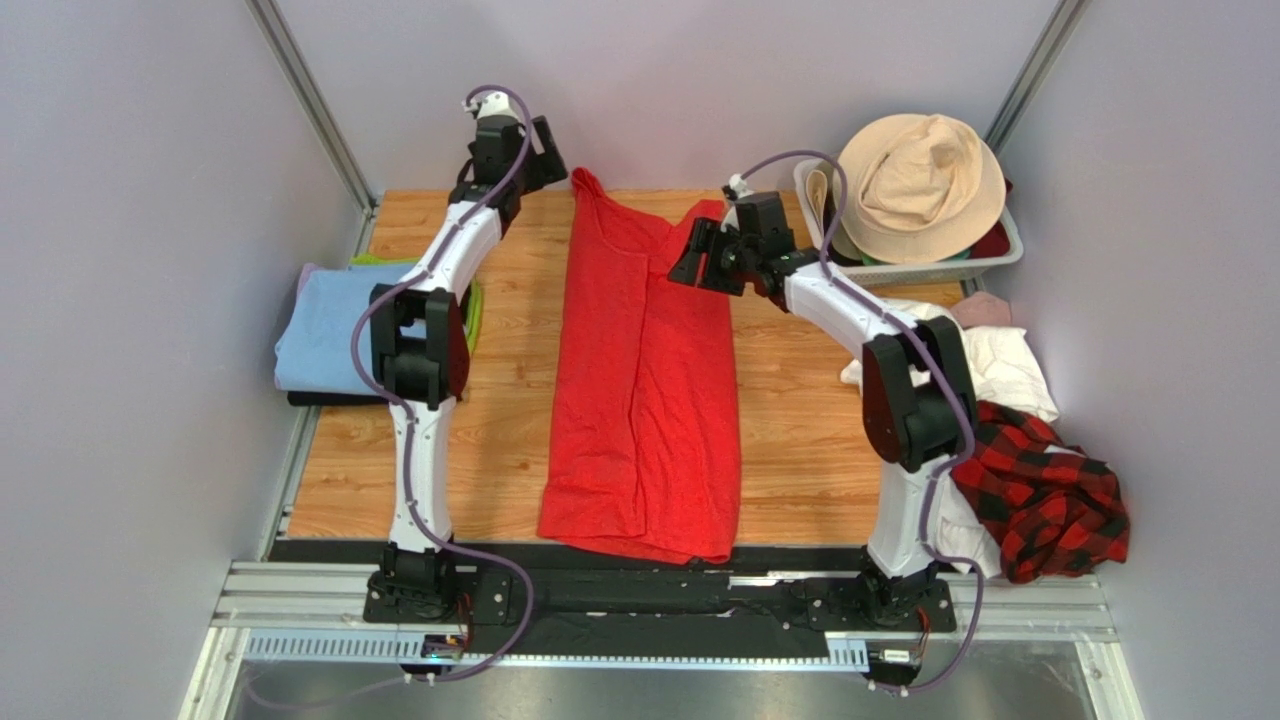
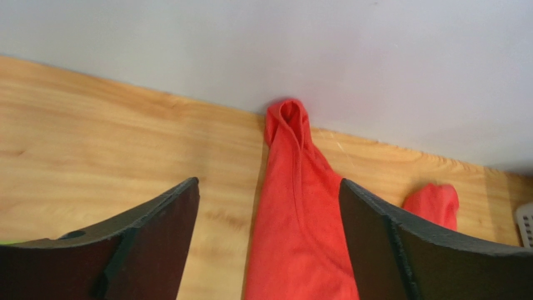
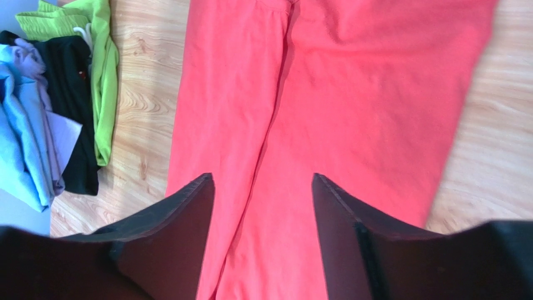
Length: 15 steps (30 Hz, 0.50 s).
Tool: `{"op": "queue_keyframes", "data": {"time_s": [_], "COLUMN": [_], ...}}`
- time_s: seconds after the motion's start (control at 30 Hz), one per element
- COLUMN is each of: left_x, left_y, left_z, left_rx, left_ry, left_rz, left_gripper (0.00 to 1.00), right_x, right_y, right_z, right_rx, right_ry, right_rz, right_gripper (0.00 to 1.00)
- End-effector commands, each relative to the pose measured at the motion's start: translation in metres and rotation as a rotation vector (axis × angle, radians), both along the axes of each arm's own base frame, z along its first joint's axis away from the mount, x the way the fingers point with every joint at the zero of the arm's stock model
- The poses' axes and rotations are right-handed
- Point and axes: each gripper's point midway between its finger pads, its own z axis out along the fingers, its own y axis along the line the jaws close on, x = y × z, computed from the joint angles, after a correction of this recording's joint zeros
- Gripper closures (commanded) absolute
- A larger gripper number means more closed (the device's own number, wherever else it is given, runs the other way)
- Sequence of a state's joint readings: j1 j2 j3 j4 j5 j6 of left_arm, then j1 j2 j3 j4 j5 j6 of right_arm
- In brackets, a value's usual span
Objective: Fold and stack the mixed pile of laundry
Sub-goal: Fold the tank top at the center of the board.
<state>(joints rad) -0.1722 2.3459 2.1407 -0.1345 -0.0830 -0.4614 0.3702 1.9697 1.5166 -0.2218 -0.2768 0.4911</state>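
Since both pincers are spread apart with nothing between the fingers, neither one has hold of any fabric.

The left pincer point(image 2: 269, 182) sits just off the far left corner of the red T-shirt point(image 1: 646, 390). From its wrist view, the shirt's narrow far tip shows in the gap beyond the two dark fingers, poking up against the wall point(image 2: 375, 56).

The right pincer point(image 3: 262, 177) hovers at the shirt's far right edge, looking down onto the red cloth. I can't tell whether its fingertips actually touch it.

The shirt itself lies as a long narrow strip with a lengthwise fold line down it. It runs from the far side to the near side of the table point(image 1: 796, 435), pretty much between the two arms.

Left of the shirt is a small stack with a blue cloth point(image 1: 323, 330) on top. A black cloth point(image 3: 72, 94) and a green cloth point(image 3: 103, 75) peek out from under it.

Right of the shirt is the rest of the laundry:
- The white cloths point(image 1: 1007, 368) are bunched up behind the right arm.
- A small pink piece point(image 1: 984, 311) sits at their far side.
- The plaid shirt point(image 1: 1052, 503) is crumpled at their near side, hanging off toward the edge.

Farther off, to the shirt's far right, there's a basket point(image 1: 1007, 248) with a hat point(image 1: 920, 165) sitting on it.
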Motion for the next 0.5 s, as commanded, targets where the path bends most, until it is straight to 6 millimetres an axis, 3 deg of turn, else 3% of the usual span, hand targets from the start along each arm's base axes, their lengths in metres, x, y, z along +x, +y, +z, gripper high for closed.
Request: {"op": "queue_keyframes", "data": {"time_s": [0.0,0.03,0.07,0.1,0.13,0.17,0.2,0.23,0.27,0.3,0.33,0.37,0.4,0.43,0.47], "left_x": [-0.065,-0.08,-0.099,-0.124,-0.141,-0.166,-0.194,-0.212,-0.235,-0.265,-0.283,-0.307,-0.333,-0.349,-0.37], "left_y": [-0.001,-0.005,-0.006,-0.005,-0.004,-0.003,-0.008,-0.011,-0.012,-0.016,-0.016,-0.013,-0.013,-0.012,-0.011], "left_z": [0.043,0.043,0.063,0.038,0.033,0.054,0.023,0.021,0.043,0.01,0.003,0.013,-0.015,-0.021,-0.015], "left_rx": [0.015,-0.011,-0.026,-0.037,-0.071,-0.094,-0.133,-0.146,-0.156,-0.137,-0.122,-0.118,-0.11,-0.115,-0.123], "left_ry": [0.091,0.124,0.118,0.224,0.27,0.263,0.352,0.359,0.305,0.382,0.391,0.37,0.441,0.459,0.44], "left_rz": [-0.082,-0.107,-0.122,-0.131,-0.111,-0.113,-0.135,-0.154,-0.172,-0.189,-0.196,-0.202,-0.207,-0.216,-0.232], "left_gripper": [0.12,0.12,0.12,0.13,0.13,0.13,0.15,0.18,0.19,0.19,0.19,0.2,0.2,0.2,0.2], "right_x": [-0.022,-0.03,-0.045,-0.058,-0.069,-0.084,-0.105,-0.121,-0.136,-0.162,-0.179,-0.197,-0.214,-0.238,-0.258], "right_y": [-0.018,-0.018,-0.02,-0.023,-0.022,-0.029,-0.037,-0.042,-0.049,-0.058,-0.062,-0.065,-0.07,-0.075,-0.079], "right_z": [0.014,0.016,0.006,0.021,0.022,0.019,0.022,0.021,0.018,-0.006,0.012,0.006,0.0,-0.005,-0.015], "right_rx": [-0.043,-0.034,-0.031,-0.012,-0.014,-0.04,-0.049,-0.06,-0.074,-0.092,-0.059,-0.061,-0.069,-0.062,-0.076], "right_ry": [-0.02,-0.007,0.035,0.034,0.043,0.066,0.072,0.08,0.095,0.162,0.117,0.144,0.16,0.176,0.219], "right_rz": [-0.018,-0.016,-0.008,-0.023,-0.02,-0.038,-0.049,-0.053,-0.066,-0.076,-0.072,-0.063,-0.064,-0.06,-0.053], "right_gripper": [0.42,0.45,0.46,0.46,0.46,0.45,0.45,0.45,0.46,0.46,0.46,0.46,0.47,0.47,0.47]}}
